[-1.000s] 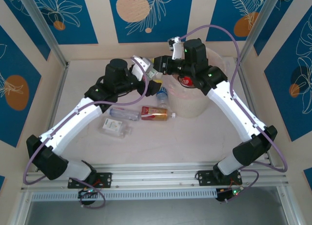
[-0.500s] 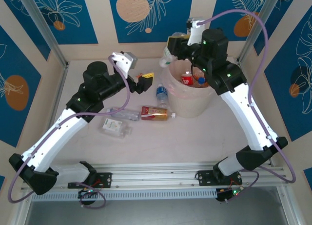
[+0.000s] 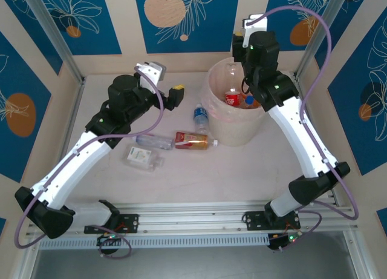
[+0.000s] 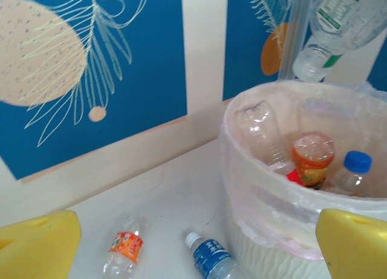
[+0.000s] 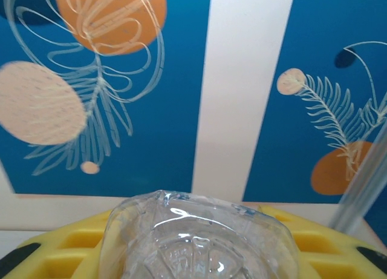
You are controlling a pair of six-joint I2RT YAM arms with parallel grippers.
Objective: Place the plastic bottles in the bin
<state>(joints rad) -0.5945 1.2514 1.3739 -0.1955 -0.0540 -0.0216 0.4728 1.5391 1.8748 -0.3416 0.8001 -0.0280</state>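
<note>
Left pincer [image 3: 176, 98] stands wide apart. Right pincer [image 5: 193, 258] is clamped on 1 clear bottle [image 4: 340, 20], bin [image 4: 266, 200] just beneath it.

Walls [image 5: 175, 109]: deep blue with white leaf outlines, peach and orange discs, cream stripes.
Bin [image 4: 254, 194]: cream-white, milky clear liner.
Left gripper [image 3: 179, 97]: black, yellow fingers [image 4: 36, 246].
Right gripper [image 5: 193, 258]: yellow.
Clear bottle [image 5: 193, 230], at right gripper: colourless, green-and-white label.
Below left gripper: orange-labelled bottle [image 4: 126, 246], blue-labelled bottle [image 4: 211, 258].
Table [image 3: 199, 182]: pale cream.
</note>
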